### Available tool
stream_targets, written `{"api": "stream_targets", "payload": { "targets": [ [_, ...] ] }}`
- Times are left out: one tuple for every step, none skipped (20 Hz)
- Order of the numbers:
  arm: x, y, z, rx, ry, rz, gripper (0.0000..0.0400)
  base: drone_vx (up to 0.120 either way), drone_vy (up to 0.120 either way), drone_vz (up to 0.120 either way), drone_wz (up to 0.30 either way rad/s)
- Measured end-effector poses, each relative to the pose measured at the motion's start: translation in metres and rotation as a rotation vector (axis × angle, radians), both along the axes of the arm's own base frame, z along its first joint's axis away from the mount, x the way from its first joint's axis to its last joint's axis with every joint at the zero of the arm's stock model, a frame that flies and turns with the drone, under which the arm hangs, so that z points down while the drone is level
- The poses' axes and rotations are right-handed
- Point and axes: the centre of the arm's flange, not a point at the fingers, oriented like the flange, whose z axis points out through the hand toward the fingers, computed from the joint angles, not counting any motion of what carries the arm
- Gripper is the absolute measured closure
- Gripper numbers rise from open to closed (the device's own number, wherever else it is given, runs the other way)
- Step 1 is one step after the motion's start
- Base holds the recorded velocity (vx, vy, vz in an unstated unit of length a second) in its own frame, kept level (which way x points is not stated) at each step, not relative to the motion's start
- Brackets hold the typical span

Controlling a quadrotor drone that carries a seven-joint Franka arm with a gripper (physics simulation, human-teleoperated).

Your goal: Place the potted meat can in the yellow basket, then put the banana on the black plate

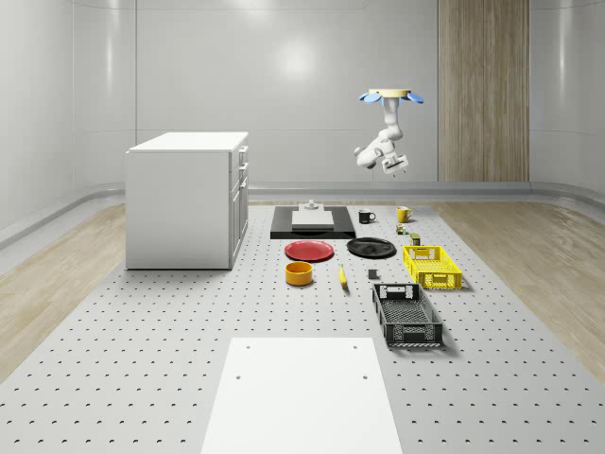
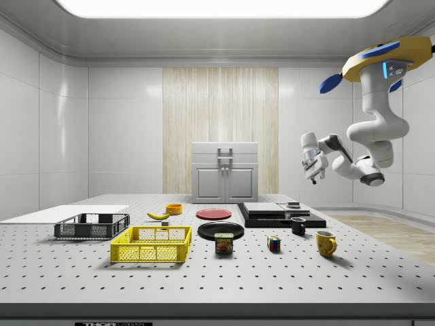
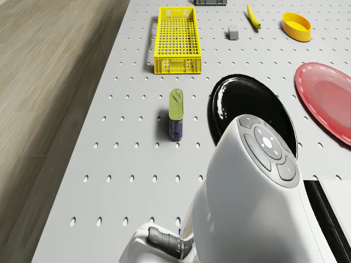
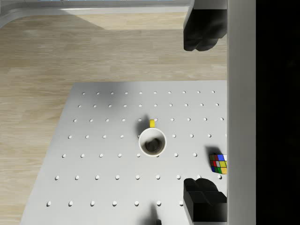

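Drone (image 2: 387, 62) high over table's (image 1: 142, 378) far edge

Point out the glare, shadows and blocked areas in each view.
Drone view: a white highlight glints on the glossy round black plate, and the white arm housing blocks the foreground. Wrist view: a black band covers one side. Side view: the ceiling light panel is blown out white.

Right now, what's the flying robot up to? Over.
Drone hovering high, gripper open, empty, above yellow mug. Can upright beside basket, untouched. Nothing blocking it.
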Motion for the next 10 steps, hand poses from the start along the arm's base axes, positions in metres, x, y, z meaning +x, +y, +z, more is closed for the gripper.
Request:
{"api": "stream_targets", "payload": {
  "targets": [
    [0.000, -0.005, -0.002, -0.054, 0.001, -0.002, 0.0000, 0.120, 0.000, -0.120, 0.000],
    [0.000, -0.009, -0.003, -0.100, 0.002, -0.003, 0.0000, 0.120, 0.000, -0.120, 0.000],
    [0.000, -0.013, -0.004, -0.138, 0.003, -0.004, 0.0000, 0.120, 0.000, -0.120, 0.000],
    [0.000, -0.016, -0.005, -0.171, 0.004, -0.005, 0.0000, 0.120, 0.000, -0.120, 0.000],
    [0.000, -0.019, -0.005, -0.197, 0.004, -0.006, 0.0000, 0.120, 0.000, -0.120, 0.000],
    [0.000, -0.021, -0.005, -0.220, 0.005, -0.006, 0.0000, 0.120, 0.000, -0.120, 0.000],
    [0.000, -0.023, -0.006, -0.239, 0.006, -0.007, 0.0000, 0.120, 0.000, -0.120, 0.000],
    [0.000, -0.024, -0.006, -0.254, 0.006, -0.007, 0.0000, 0.120, 0.000, -0.120, 0.000],
    [0.000, -0.026, -0.006, -0.267, 0.007, -0.007, 0.0000, 0.120, 0.000, -0.120, 0.000],
    [0.000, -0.027, -0.006, -0.278, 0.007, -0.008, 0.0000, 0.120, 0.000, -0.120, 0.000]
  ]
}}
